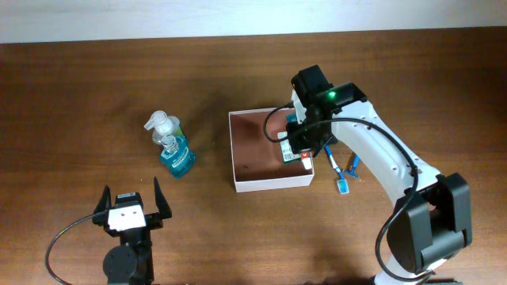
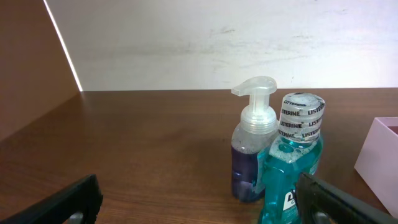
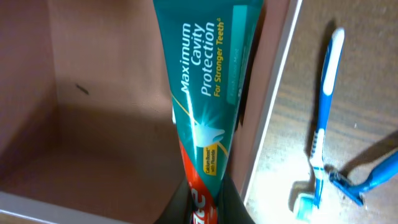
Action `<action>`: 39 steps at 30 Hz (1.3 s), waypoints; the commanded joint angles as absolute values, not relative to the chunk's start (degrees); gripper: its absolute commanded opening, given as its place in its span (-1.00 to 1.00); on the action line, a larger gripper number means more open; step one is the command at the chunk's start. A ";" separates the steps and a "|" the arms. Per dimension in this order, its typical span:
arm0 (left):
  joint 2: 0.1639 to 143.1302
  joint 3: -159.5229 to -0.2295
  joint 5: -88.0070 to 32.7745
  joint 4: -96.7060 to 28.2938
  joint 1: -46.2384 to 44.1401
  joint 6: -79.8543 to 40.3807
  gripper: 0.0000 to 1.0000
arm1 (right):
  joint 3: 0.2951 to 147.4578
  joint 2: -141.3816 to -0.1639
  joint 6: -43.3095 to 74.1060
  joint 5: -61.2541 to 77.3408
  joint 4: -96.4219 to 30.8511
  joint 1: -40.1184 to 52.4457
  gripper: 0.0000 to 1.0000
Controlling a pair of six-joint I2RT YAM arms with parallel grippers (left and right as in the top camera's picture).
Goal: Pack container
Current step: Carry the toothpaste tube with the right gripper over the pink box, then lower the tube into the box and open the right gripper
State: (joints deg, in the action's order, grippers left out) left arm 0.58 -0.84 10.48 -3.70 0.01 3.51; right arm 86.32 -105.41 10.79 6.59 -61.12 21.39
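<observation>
- The right gripper [image 3: 202, 208] is clamped on the red end of a toothpaste tube [image 3: 205, 81]. The teal body of the tube runs forward from its fingers.
- The container [image 1: 253, 146] lies under and ahead of this gripper. The tube shows within its outline, close along the white wall on the gripper's right side. Whether the tube touches the reddish-brown floor cannot be told.
- Past that wall, further to the gripper's right, a blue-and-white toothbrush [image 3: 323, 112] lies on the wooden table [image 1: 79, 95], with a blue razor [image 3: 373, 174] just beside its head.
- The left gripper [image 1: 131, 204] has its jaws spread wide and grasps nothing.
- Ahead of the left gripper stand a Listerine mouthwash bottle [image 2: 295, 168] and, just behind it, a clear foam pump bottle [image 2: 252, 149]. A corner of the container shows far to its right.
</observation>
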 commanded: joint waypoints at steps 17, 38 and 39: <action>0.30 -0.51 10.26 -3.66 -0.27 4.40 0.99 | 86.04 -106.59 15.99 3.53 -57.60 21.76 -0.90; 0.30 -0.51 10.24 -3.66 -0.27 4.40 0.99 | 87.39 -110.00 15.97 4.03 -57.74 22.59 -0.46; 0.30 -0.51 10.24 -3.66 -0.27 4.43 0.99 | 89.30 -109.95 15.97 4.01 -59.22 22.46 -0.46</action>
State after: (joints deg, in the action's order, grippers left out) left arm 0.58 -0.84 10.48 -3.70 0.01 3.49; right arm 86.26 -110.00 15.66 4.32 -57.41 22.02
